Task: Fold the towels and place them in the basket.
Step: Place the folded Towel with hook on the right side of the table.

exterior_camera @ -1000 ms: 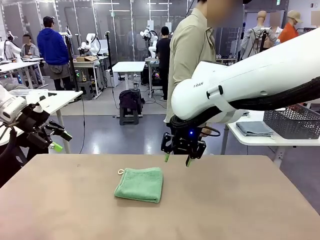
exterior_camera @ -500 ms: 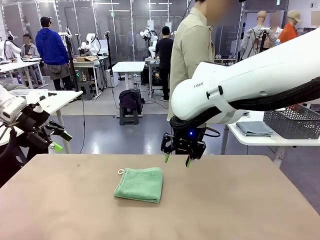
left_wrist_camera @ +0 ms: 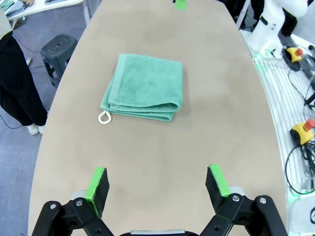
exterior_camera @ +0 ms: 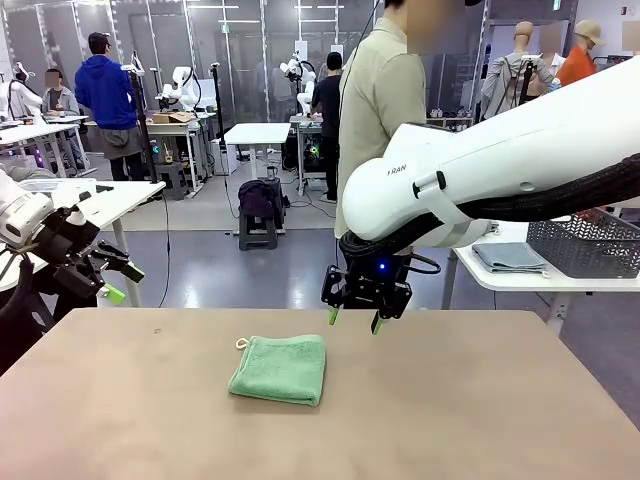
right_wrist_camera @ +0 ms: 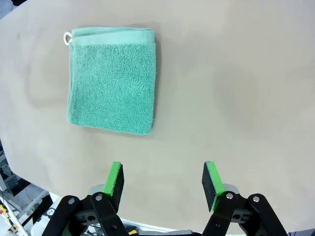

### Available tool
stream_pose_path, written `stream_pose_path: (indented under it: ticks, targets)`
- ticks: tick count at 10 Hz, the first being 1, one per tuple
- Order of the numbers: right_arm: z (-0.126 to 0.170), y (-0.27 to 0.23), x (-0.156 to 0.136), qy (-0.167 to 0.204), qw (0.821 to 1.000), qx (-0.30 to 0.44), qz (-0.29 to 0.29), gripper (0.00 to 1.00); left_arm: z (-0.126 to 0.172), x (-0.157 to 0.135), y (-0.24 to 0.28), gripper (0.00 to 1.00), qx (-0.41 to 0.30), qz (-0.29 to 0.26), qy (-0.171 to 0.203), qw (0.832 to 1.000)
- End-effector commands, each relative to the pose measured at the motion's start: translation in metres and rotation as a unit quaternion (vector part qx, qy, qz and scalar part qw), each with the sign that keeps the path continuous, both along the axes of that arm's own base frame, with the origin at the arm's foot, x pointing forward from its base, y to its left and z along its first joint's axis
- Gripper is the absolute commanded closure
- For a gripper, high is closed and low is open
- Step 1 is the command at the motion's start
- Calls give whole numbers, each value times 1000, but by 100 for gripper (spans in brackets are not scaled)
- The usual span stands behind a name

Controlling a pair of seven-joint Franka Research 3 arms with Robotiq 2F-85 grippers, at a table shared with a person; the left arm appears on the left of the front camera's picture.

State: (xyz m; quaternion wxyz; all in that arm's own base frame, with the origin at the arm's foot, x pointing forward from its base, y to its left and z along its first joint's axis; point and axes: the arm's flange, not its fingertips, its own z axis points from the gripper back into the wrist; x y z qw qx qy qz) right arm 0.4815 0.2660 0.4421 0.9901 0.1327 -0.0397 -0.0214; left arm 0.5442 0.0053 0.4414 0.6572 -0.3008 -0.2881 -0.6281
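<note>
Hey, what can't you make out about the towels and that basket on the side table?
- Front view: the basket on the side table is cut off by the right arm and the picture edge; its contents are hidden.
- Front view: the grey towel beside it is too small to tell its fold.
- Green towel: underside hidden against the table.

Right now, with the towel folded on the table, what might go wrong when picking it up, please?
1. The green towel lies in loose stacked layers; a pinch may catch only the top one and undo the fold.
2. The right gripper hangs open with the person just beyond it; a wide swing could brush them.
</note>
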Motion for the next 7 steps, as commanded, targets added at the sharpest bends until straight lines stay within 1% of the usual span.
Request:
stream_pose_path:
  ticks: [1, 6, 7]
  targets:
    - [1, -1, 1, -1, 1000, 0, -1, 20, 2, 0, 0, 0, 7, 1, 5, 1000]
    - [0, 0, 0, 0, 1000, 0, 0, 19, 2, 0, 0, 0, 7, 1, 5, 1000]
    - [-14, 9, 3, 4, 1000, 10, -24, 19, 2, 0, 0, 0, 7, 1, 5, 1000]
